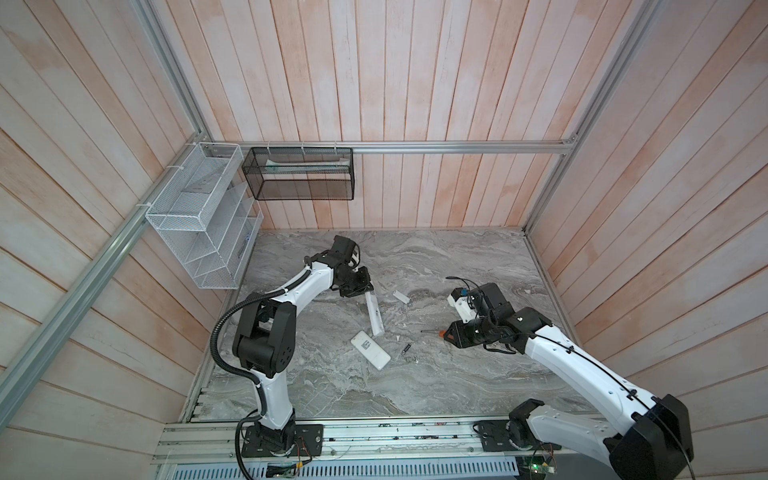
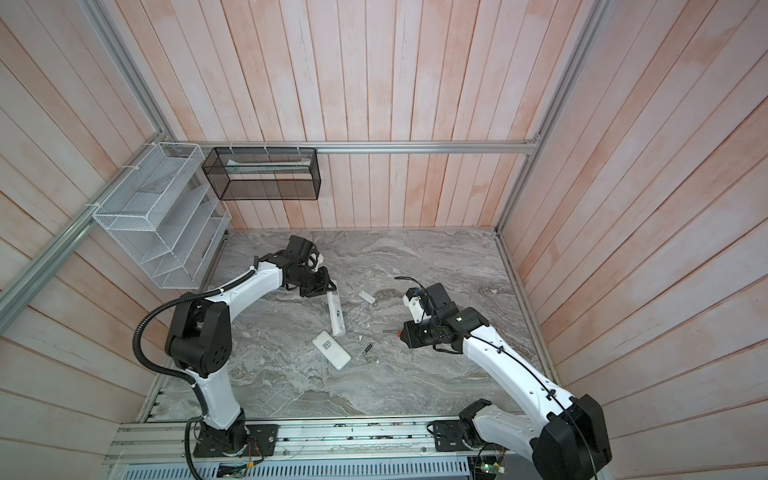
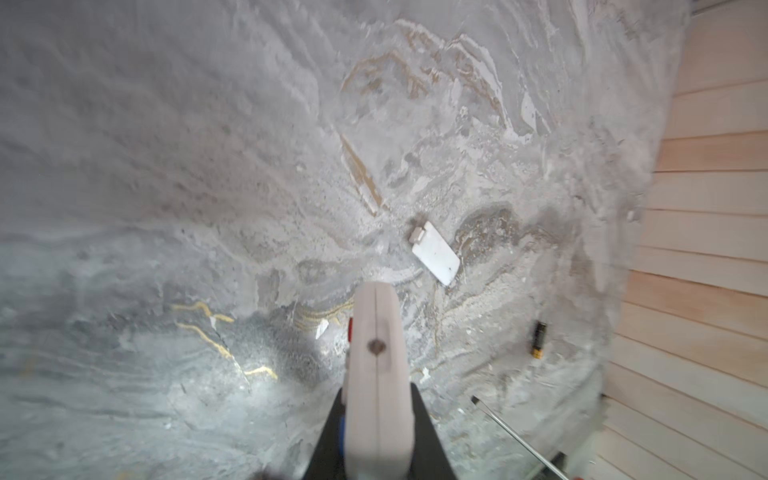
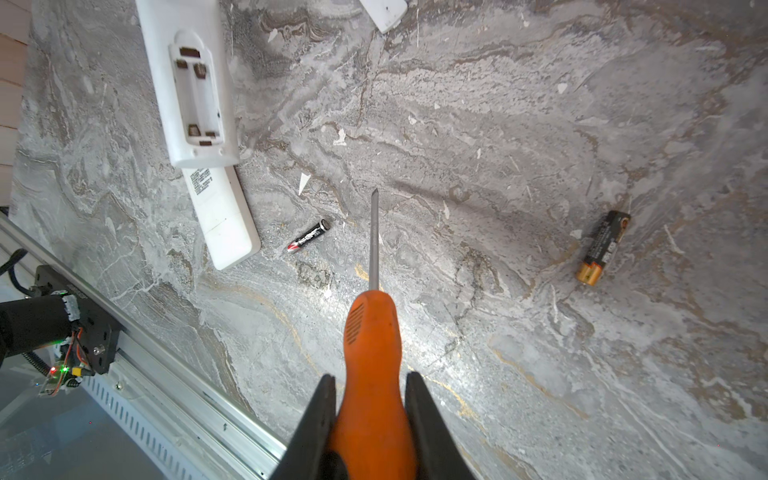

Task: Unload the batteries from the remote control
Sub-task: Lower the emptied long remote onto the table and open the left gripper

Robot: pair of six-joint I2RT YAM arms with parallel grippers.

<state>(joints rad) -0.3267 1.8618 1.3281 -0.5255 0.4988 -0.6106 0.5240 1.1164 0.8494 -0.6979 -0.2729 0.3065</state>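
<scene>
On the counter [image 1: 457, 374], 2 batteries [image 4: 602, 249] lie loose, well apart. Left gripper [image 3: 376, 424] pinches the remote [image 4: 191, 83], bay empty; right gripper [image 4: 370, 382] pinches the screwdriver [image 4: 372, 332]. Likely best: lower remote flat, blade kept clear.
</scene>
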